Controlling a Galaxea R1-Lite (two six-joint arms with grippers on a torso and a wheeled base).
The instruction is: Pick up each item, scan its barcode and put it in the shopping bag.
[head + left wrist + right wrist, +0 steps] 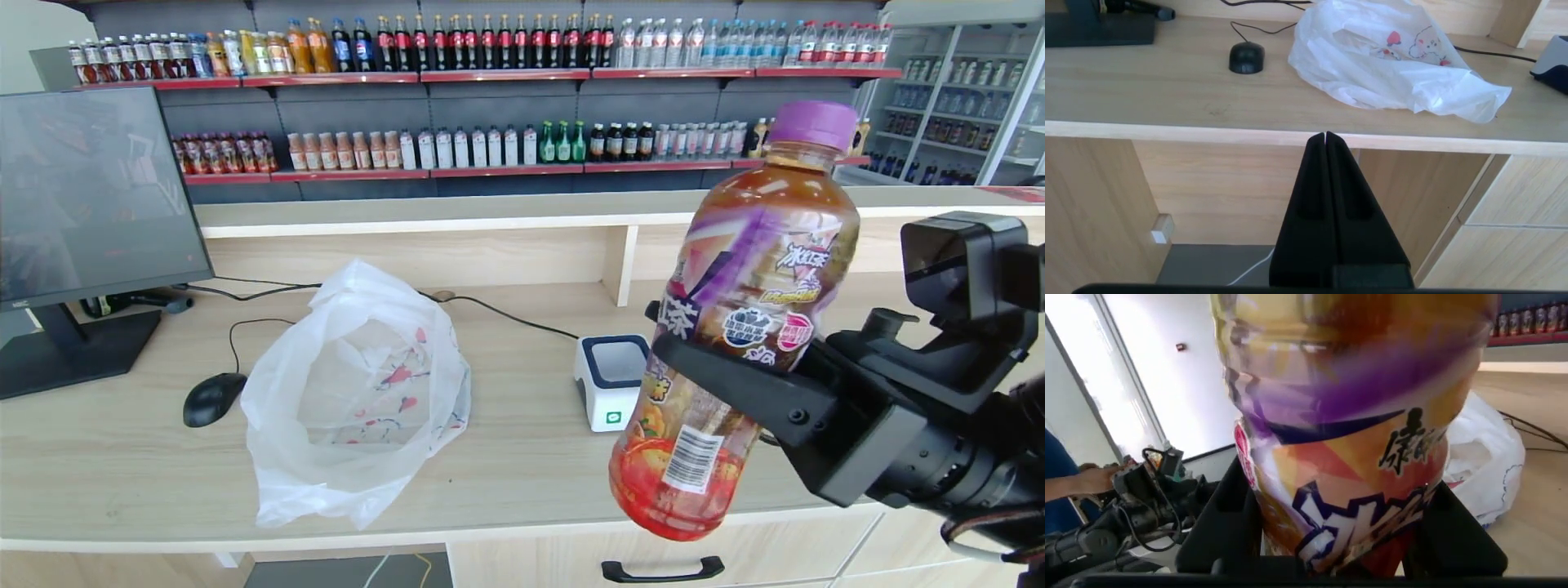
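Shelves of drinks [506, 77] back my light wooden table [114, 465]. My right claw [704, 363] pinches a brown plastic bottle with a purple cap [759, 245] round its middle, tilted in the air just right of the white box-shaped barcode scanner [611, 380]. Left of that sits the crumpled white plastic shopping bag [359, 400]. My left claw [1325, 147] is pressed together, below the table's front edge.

Right gripper [712, 369] is matte black and angular, with two round screws in its flat finger. A boxy black camera housing [963, 261] tops the ribbed wrist, with red and pale cables [976, 535] beneath. Left gripper [1326, 140] has black wedge fingers.
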